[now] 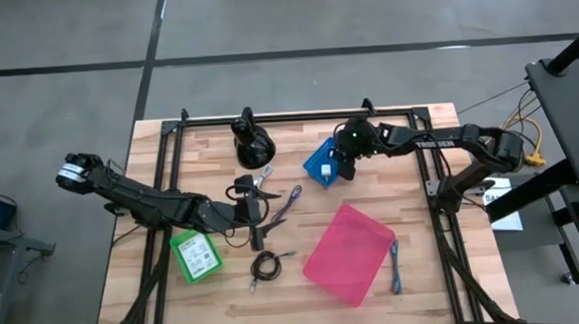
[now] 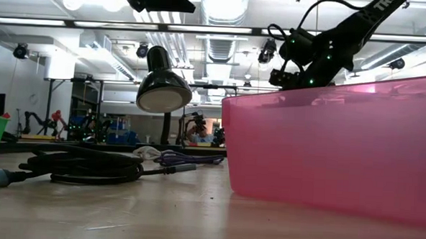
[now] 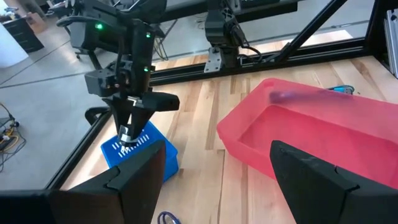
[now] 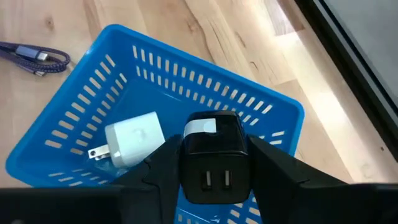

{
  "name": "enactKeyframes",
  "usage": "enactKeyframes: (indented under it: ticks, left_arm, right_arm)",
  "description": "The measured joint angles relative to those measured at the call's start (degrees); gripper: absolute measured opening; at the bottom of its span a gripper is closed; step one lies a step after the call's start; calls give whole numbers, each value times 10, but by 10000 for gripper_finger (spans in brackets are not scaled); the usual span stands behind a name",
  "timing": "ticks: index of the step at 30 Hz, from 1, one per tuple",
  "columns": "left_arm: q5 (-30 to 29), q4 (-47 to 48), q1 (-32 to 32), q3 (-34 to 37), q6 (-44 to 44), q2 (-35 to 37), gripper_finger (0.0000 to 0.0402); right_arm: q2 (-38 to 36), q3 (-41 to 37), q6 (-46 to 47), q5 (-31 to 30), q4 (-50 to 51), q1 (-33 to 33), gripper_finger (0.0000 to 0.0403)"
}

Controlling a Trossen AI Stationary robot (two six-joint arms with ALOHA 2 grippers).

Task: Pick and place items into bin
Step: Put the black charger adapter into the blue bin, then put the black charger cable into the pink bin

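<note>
A: Where is the right pincer (image 4: 214, 163)?

B: Above the blue basket (image 4: 99, 81), its fingers pinching a black charger (image 4: 214, 158) whose two ports face the wrist camera.

A: What sits under it?

B: A white plug adapter (image 4: 132, 138) lies on the basket floor, just beside and below the held charger. A purple cable (image 4: 37, 56) lies on the desk (image 4: 205, 25) outside the basket, off past the adapter's side.

A: And the left pincer (image 1: 255, 211)?

B: Spread wide, gripping nothing, hovering well above the desk. The purple cable is just beside it, a black coiled cable (image 1: 265, 267) lies near it, the pink bin (image 1: 349, 253) sits off to its side, and a blue cable (image 1: 396, 272) lies beyond the bin.
</note>
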State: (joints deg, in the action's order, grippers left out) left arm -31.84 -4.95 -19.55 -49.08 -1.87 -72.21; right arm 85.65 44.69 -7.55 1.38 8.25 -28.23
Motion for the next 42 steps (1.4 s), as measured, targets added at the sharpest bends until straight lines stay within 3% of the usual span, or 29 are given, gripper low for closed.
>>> enactKeyframes:
  ticks: [5, 9, 17, 22, 31, 36, 42]
  left_arm:
    - [0, 0, 0, 0, 0, 0, 272]
    - [0, 0, 0, 0, 0, 0, 272]
    - [0, 0, 1, 0, 1, -1, 272]
    - [0, 2, 0, 0, 31, -1, 272]
    - [0, 37, 0, 0, 81, -1, 272]
    - [17, 39, -1, -4, 145, -1, 272]
    - [39, 37, -1, -5, 152, -1, 272]
  right_arm:
    - [-1, 0, 3, 0, -4, 1, 218]
    - [-1, 0, 4, 0, -5, 1, 234]
    - [-11, 0, 13, 1, -39, 3, 209]
    - [-21, -17, -13, 11, -127, 16, 192]
    - [-89, -103, -44, 181, -340, 45, 171]
    - [-159, -187, -28, 180, -394, 96, 163]
    - [-231, -292, -38, 151, -553, 160, 155]
